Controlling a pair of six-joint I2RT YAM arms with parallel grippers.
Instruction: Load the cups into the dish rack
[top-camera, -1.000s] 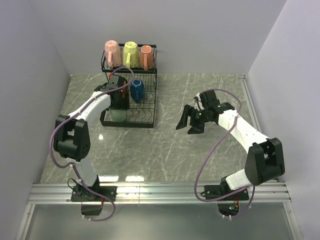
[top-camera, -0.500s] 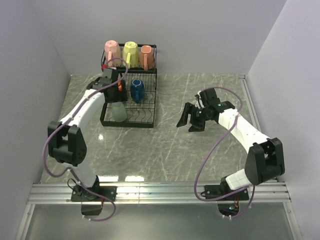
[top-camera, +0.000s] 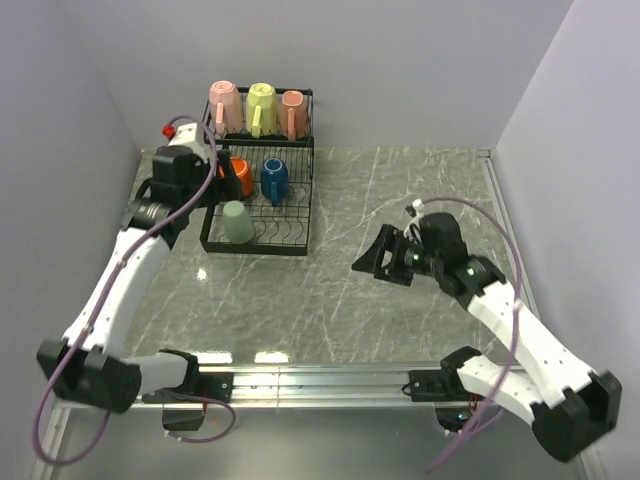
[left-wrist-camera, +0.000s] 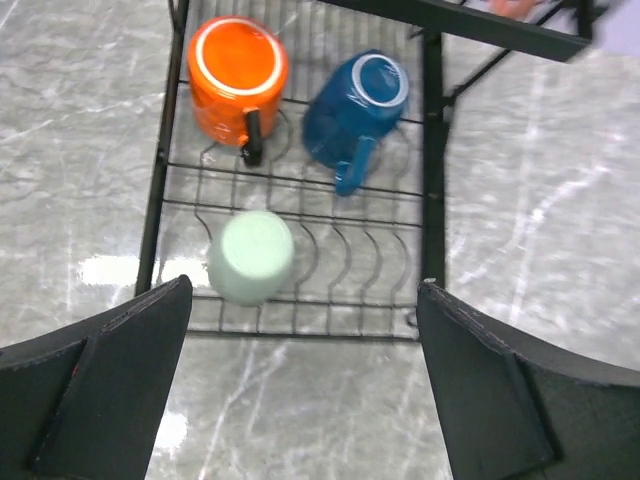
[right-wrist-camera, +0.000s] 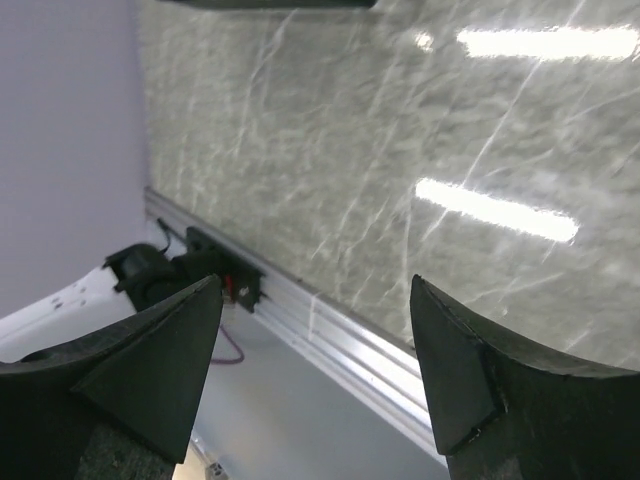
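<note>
The left hand (left-wrist-camera: 302, 290) is hovering over the left end of the dish rack (top-camera: 255, 251), its fingers spread wide and carrying nothing. Under it the rack is showing as thin black wire: a broad slotted lower tray with curved dividers, and a narrower raised basket at the far side.

All six cups are sitting in the rack. In the upper basket, from left, a pink cup (top-camera: 224, 106), a pale yellow cup (top-camera: 261, 106) and a second pink cup (top-camera: 292, 110) are standing in a row. In the lower tray the orange cup (left-wrist-camera: 238, 75) is resting mouth down with its foot ring up, the blue cup (left-wrist-camera: 355, 105) is leaning just beside it with its handle pointing near, and the handleless pale green cup (left-wrist-camera: 250, 257) is sitting nearer, apart from both. All look like smooth glazed ceramic, rounded and small against the rack.

To the right, the bench (top-camera: 380, 200) is showing grey marbled stone, glossy enough to be throwing back the ceiling lights. The right hand (top-camera: 378, 262) is hanging over it, well apart from the rack, fingers parted and carrying nothing.

The loading looks nearly finished — what is likely called for next is only lowering the left hand to the pale green cup without nudging another cup.
</note>
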